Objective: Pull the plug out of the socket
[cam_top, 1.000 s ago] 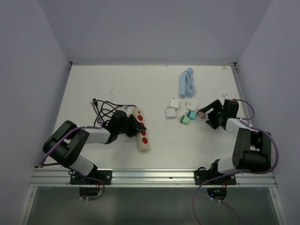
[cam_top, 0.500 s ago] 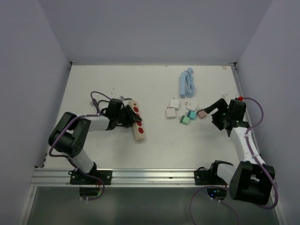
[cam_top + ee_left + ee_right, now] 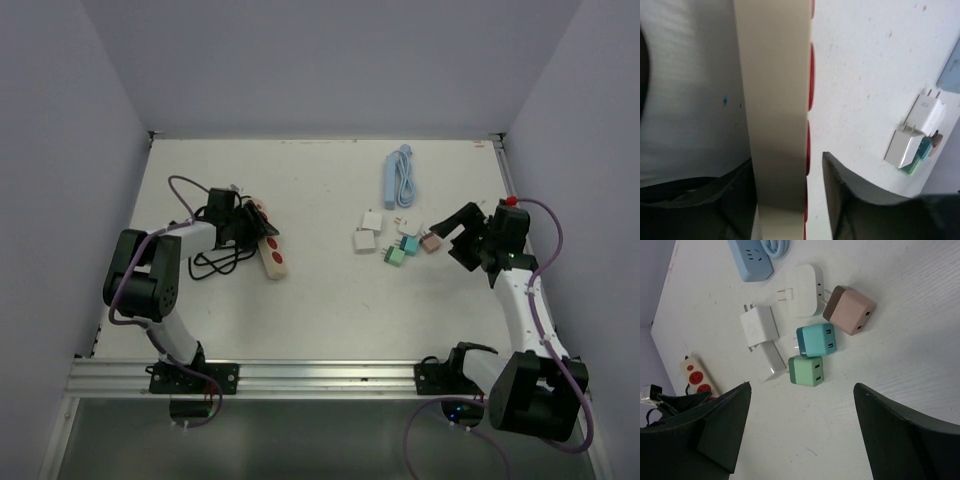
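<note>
The cream power strip (image 3: 270,248) with red sockets lies on the table at the left, its black cord (image 3: 212,262) coiled beside it. My left gripper (image 3: 246,225) straddles its far end. In the left wrist view the strip (image 3: 777,100) runs between the fingers. The left finger lies against it, and a narrow strip of table shows between it and the right finger (image 3: 840,185). No plug shows in its sockets. My right gripper (image 3: 456,233) is wide open and empty, just right of the loose plugs. The strip also shows in the right wrist view (image 3: 699,377).
Loose charger plugs lie at centre right: three white (image 3: 760,330) (image 3: 805,290), a teal (image 3: 816,339), a green (image 3: 806,371) and a pink one (image 3: 852,310). A blue power strip (image 3: 392,180) with its cable lies behind them. Walls close the table's left, back and right sides.
My left arm has swung left and back, and the cream strip and its cord have gone with it. My right gripper has lifted and drawn back slightly from the plugs.
</note>
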You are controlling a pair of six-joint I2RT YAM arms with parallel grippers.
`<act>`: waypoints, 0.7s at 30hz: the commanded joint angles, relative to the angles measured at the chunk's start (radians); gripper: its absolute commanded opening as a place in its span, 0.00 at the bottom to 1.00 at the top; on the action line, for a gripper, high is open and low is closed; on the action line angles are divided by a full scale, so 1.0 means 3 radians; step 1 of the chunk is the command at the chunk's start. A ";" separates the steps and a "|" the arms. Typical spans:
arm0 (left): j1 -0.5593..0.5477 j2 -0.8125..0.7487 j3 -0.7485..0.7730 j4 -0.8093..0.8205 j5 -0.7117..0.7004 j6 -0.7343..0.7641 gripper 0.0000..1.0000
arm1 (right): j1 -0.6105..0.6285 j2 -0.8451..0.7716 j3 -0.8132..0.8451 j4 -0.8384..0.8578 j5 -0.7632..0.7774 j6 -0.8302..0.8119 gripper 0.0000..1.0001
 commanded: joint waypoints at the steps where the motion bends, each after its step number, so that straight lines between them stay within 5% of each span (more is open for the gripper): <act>1: 0.0147 0.0208 0.0106 -0.0229 -0.0130 0.0348 0.60 | -0.0002 -0.0087 0.0180 -0.0050 -0.0227 -0.0066 0.87; 10: 0.0305 -0.0051 0.0004 -0.0285 -0.0073 0.0303 0.78 | 0.0009 -0.0153 0.0420 -0.0214 -0.0360 -0.0153 0.87; 21: 0.0331 -0.1069 -0.0190 -0.0760 -0.0257 0.0441 0.82 | 0.0050 -0.0296 0.0952 -0.0751 -0.0222 -0.0408 0.88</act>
